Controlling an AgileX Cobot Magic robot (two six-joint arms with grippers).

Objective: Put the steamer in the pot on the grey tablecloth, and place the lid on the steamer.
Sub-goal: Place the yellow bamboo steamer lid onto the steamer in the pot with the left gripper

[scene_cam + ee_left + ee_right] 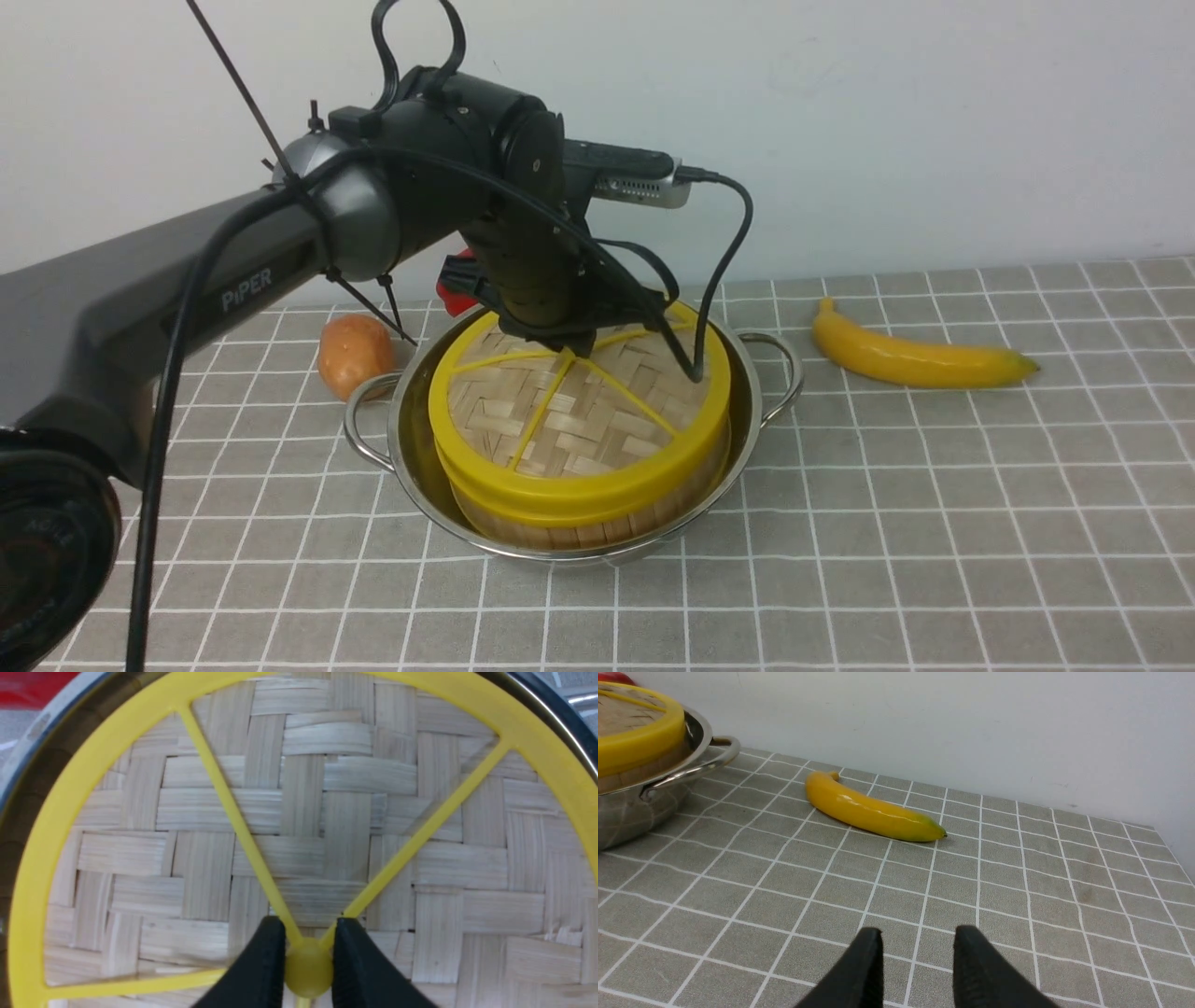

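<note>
**Gripping the lid by its hub, on the steamer in the pot**

One lid [579, 411] lies flat on the one steamer [597, 525], yellow rim over yellow rim. The steamer sits inside the single pot [747, 411], slightly toward the near side of it. The pot stands on the grey tablecloth [887, 523], left of the cloth's middle in the front view.

Two grippers show. The left gripper [309, 933] reaches down onto the lid's centre, its two black fingers closed tight on either side of the yellow hub [308, 970]. The right gripper [917, 940] appears only in its own wrist view, low over bare cloth well to the right of the pot. Its jaws stand apart with nothing between them.

Three other items lie around the pot. One banana [915, 359] lies on the cloth to the right, apart from the pot. One round orange fruit [355, 355] sits just beside the pot's left handle. One red object [453, 280] is behind the pot, mostly hidden by the arm.

The cloth's white-lined grid covers the whole table. A plain white wall [934, 121] rises directly behind it.
</note>
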